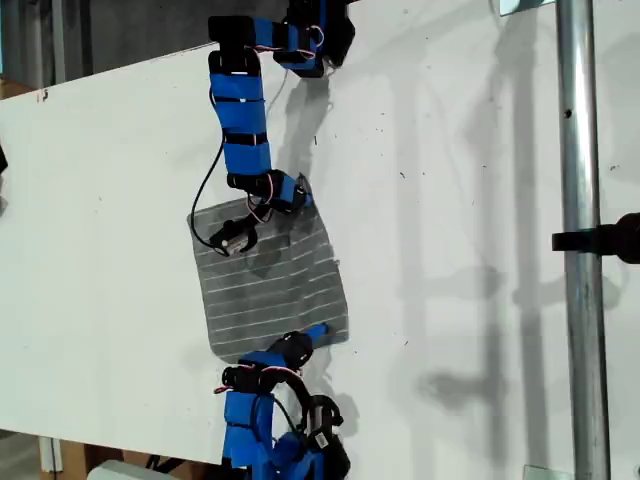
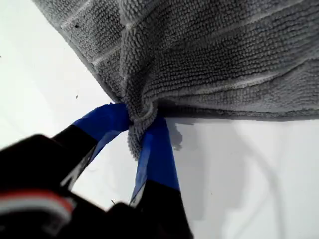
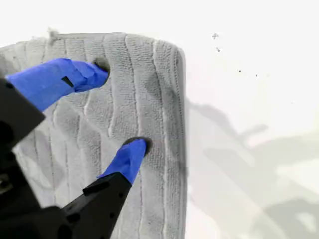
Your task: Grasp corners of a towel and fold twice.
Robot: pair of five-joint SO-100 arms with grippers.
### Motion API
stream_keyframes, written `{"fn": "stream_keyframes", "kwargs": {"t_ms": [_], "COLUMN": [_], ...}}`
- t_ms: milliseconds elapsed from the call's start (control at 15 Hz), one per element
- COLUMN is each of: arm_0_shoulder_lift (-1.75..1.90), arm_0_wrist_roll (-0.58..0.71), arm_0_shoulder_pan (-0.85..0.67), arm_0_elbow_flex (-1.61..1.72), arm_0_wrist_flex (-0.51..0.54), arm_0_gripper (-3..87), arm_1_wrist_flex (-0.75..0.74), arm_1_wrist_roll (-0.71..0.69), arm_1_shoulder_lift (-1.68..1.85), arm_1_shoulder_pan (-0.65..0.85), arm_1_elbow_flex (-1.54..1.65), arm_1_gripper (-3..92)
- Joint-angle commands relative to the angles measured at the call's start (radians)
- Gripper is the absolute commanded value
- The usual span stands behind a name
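Note:
The grey striped towel (image 1: pixel 275 280) lies spread on the white table (image 1: pixel 480 200). The arm entering from the top of the exterior view carries my first gripper (image 1: pixel 318 330), which sits at the towel's upper right corner in that view. In the first wrist view this gripper (image 2: pixel 141 119) is shut on that corner (image 2: pixel 134 142), and the towel (image 2: pixel 224 55) bunches at the jaws. My second gripper (image 1: pixel 232 240), on the arm entering from the bottom of the exterior view, is over the towel near its lower right corner. It (image 3: pixel 121 107) is open, both fingertips (image 3: pixel 134 149) over the towel (image 3: pixel 149 89) beside a corner (image 3: pixel 172 47).
A vertical metal pole (image 1: pixel 580 250) with a black clamp (image 1: pixel 605 240) stands at the exterior view's right. The arm bases sit at the top (image 1: pixel 310 35) and bottom (image 1: pixel 290 450) of that view. The table's edge runs across the exterior view's upper left corner.

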Motion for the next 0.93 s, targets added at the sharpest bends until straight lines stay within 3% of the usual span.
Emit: {"fn": "stream_keyframes", "kwargs": {"t_ms": [0, 267, 533, 600, 667, 733, 867], "arm_0_shoulder_lift": [-0.077, -0.255, -0.345, -0.334, -0.314, -0.282, -0.222], "arm_0_wrist_roll": [-0.054, -0.135, -0.202, -0.201, -0.199, -0.201, -0.210], "arm_0_shoulder_pan": [0.021, 0.087, 0.095, 0.080, 0.063, 0.055, 0.043], "arm_0_elbow_flex": [-0.008, -0.100, -0.124, -0.123, -0.121, -0.103, -0.048], "arm_0_wrist_flex": [-0.054, -0.077, -0.095, -0.092, -0.078, -0.078, -0.107], "arm_0_gripper": [24.5, 25.8, 20.8, 16.2, 1.8, -2.8, -3.0], "arm_1_wrist_flex": [-0.008, -0.006, -0.002, -0.002, 0.000, 0.000, 0.002], "arm_1_wrist_roll": [0.012, 0.012, 0.012, 0.012, 0.014, 0.015, 0.017], "arm_1_shoulder_lift": [0.021, 0.025, 0.029, 0.031, 0.032, 0.034, 0.038], "arm_1_shoulder_pan": [-0.011, -0.011, -0.011, -0.012, -0.015, -0.017, -0.017], "arm_1_elbow_flex": [-0.060, -0.061, -0.061, -0.061, -0.061, -0.058, -0.054], "arm_1_gripper": [-0.2, -0.2, -0.2, -0.2, -0.2, -0.2, -0.2]}}
